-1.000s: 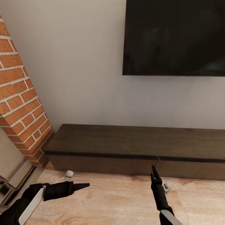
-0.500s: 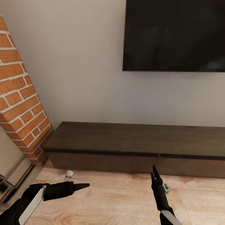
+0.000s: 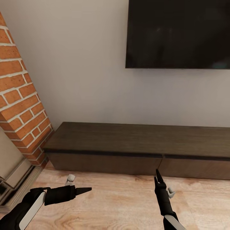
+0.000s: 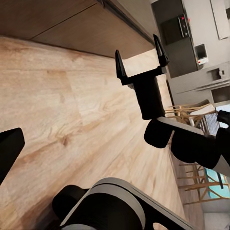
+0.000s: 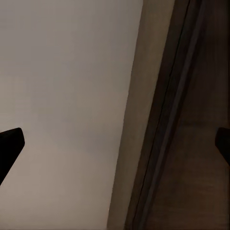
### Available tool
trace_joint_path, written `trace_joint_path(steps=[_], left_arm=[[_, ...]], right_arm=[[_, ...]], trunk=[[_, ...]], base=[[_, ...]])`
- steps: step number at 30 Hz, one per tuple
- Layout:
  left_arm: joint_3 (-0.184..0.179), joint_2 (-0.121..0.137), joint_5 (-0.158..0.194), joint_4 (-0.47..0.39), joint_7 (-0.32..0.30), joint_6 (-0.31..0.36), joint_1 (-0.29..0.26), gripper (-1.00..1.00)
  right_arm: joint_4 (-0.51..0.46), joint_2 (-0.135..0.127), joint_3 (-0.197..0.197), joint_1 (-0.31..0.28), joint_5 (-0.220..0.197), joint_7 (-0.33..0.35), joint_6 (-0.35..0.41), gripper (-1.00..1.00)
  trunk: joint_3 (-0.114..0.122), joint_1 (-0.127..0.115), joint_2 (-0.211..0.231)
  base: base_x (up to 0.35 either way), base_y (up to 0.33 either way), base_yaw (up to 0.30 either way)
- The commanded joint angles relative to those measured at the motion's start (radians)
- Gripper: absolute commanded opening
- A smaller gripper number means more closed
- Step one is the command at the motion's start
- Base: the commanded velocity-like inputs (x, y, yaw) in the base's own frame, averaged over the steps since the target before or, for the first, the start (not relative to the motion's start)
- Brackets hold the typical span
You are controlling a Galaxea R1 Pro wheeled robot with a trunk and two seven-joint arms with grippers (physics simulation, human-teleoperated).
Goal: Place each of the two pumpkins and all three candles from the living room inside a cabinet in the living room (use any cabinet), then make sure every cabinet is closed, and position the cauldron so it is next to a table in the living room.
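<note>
Cabinet (image 3: 140, 140) nearer now, drawers flush, floor (image 3: 121, 204) open.

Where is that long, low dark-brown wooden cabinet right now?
In the head view, the long low dark-brown wooden cabinet stands against the pale wall, below the black wall-mounted TV screen and right of the red brick column, its drawer fronts shut.

Dark-brown cabinet (image 3: 137, 140); red-orange brick wall (image 3: 19, 95), pale mortar; black TV (image 3: 179, 33); light wood-grain floor (image 3: 121, 204).
</note>
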Motion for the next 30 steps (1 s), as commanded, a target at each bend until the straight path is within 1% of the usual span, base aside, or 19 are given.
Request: trace_joint_path(steps=[1, 4, 7, 11, 14, 30], left_arm=[[-0.003, 0.001, 0.007, 0.0, 0.001, 0.007, -0.001, 1.0], [-0.003, 0.001, 0.01, -0.005, -0.001, 0.007, 0.0, 1.0], [-0.003, 0.002, 0.012, -0.009, -0.009, 0.008, 0.0, 1.0], [-0.006, 0.007, 0.012, -0.01, -0.064, 0.008, 0.001, 1.0], [-0.009, 0.009, 0.013, -0.01, -0.086, 0.008, 0.001, 1.0], [-0.017, 0.009, 0.013, -0.009, -0.095, 0.008, 0.002, 1.0]], right_arm=[[0.0, -0.001, 0.008, -0.001, -0.008, 0.003, -0.007, 1.0], [-0.003, -0.002, 0.008, -0.001, -0.007, 0.008, -0.006, 1.0], [-0.004, -0.003, 0.008, -0.001, -0.007, 0.047, -0.005, 1.0], [-0.003, -0.003, 0.008, -0.001, -0.007, 0.068, -0.004, 1.0], [-0.003, -0.003, 0.008, -0.001, -0.007, 0.069, -0.004, 1.0], [0.0, -0.003, 0.008, -0.001, -0.011, 0.064, -0.003, 1.0]], trunk=[[-0.004, 0.004, -0.008], [-0.013, 0.015, -0.029], [-0.023, 0.027, -0.05], [-0.035, 0.042, -0.078], [-0.045, 0.054, -0.099], [-0.095, 0.115, -0.211]], base=[[0.0, 0.0, 0.0], [0.0, 0.0, 0.0], [0.0, 0.0, 0.0], [0.0, 0.0, 0.0], [0.0, 0.0, 0.0], [0.0, 0.0, 0.0]])
